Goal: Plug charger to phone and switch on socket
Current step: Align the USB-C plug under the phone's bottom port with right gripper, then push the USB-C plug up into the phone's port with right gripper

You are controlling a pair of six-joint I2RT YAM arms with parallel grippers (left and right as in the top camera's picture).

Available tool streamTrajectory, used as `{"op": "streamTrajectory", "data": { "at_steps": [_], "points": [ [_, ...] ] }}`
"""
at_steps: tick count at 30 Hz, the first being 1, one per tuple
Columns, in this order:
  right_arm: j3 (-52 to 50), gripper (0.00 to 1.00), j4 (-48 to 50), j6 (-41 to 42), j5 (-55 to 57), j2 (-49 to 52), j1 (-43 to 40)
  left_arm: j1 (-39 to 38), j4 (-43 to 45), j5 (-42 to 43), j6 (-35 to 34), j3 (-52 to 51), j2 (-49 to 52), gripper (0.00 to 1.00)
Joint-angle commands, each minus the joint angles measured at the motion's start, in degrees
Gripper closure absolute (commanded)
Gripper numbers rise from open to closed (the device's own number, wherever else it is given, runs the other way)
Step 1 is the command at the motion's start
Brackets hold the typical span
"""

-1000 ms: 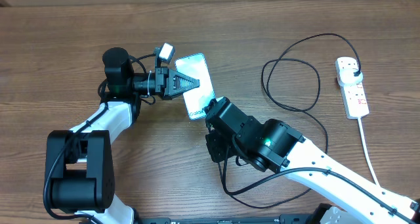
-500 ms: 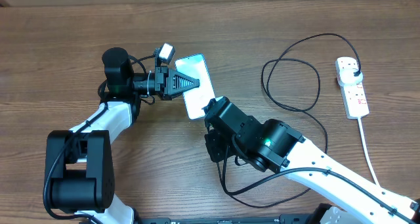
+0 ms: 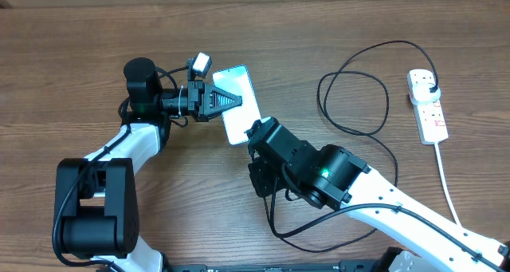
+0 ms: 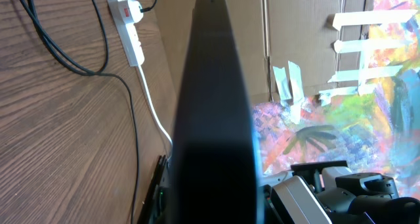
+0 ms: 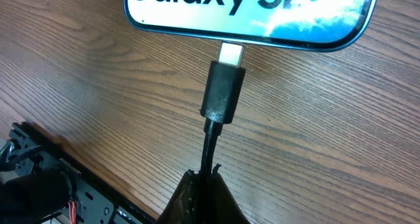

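L gripper (image 3: pixel 227 101) is clenched on the phone (image 3: pixel 249 116), holding it near table (image 3: pixel 80 33) centre, screen up in overhead. In L wrist view the phone shows edge-on as a dark bar up the middle of the frame.

R gripper (image 5: pixel 202 178) is pinched shut on the charger (image 5: pixel 223 92) cable, just behind the black connector. The connector's metal tip meets the middle of the phone's lower edge, by the black text end. Some bare metal shows outside; can't tell how deep it sits. In overhead the R wrist covers this spot, at the phone's near end.

The rest of the charger runs from under the R arm in loose loops to the R of the phone, then up and across to the socket (image 3: pixel 428 106). Its white plug sits in the far outlet.

The socket lies well apart from the phone, near the table's R edge. Its white cord (image 3: pixel 448 184) trails toward the near side.
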Motion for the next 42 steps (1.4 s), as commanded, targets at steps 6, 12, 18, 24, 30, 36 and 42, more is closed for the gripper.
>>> {"op": "streamTrajectory", "data": {
  "at_steps": [6, 12, 18, 24, 30, 36, 42],
  "points": [
    [2.0, 0.96, 0.4, -0.9, -0.9, -1.4, 0.2, 0.0, 0.3, 0.6, 2.6, 0.9, -0.2, 0.96],
    [2.0, 0.96, 0.5, -0.9, -0.9, -1.4, 0.2, 0.0, 0.3, 0.7, 2.6, 0.9, -0.2, 0.96],
    [2.0, 0.96, 1.2, -2.3, -0.9, -1.4, 0.2, 0.0, 0.3, 1.6, 2.9, 0.9, -0.2, 0.96],
    [2.0, 0.96, 1.9, -2.4, -0.9, -1.4, 0.2, -0.1, 0.3, 1.6, 2.9, 0.9, -0.2, 0.96],
    [2.0, 0.96, 1.9, -5.2, 1.0, -1.4, 0.2, -0.1, 0.3, 1.6, 3.1, 0.9, -0.2, 0.96],
    [2.0, 0.96, 2.1, -7.4, 7.3, -1.4, 0.2, -0.1, 0.3, 1.6, 3.1, 0.9, -0.2, 0.96],
    [2.0, 0.96, 3.3, -8.0, 7.2, -1.4, 0.2, -0.1, 0.3, 1.6, 3.1, 0.8, -0.2, 0.96]
  ]
}}
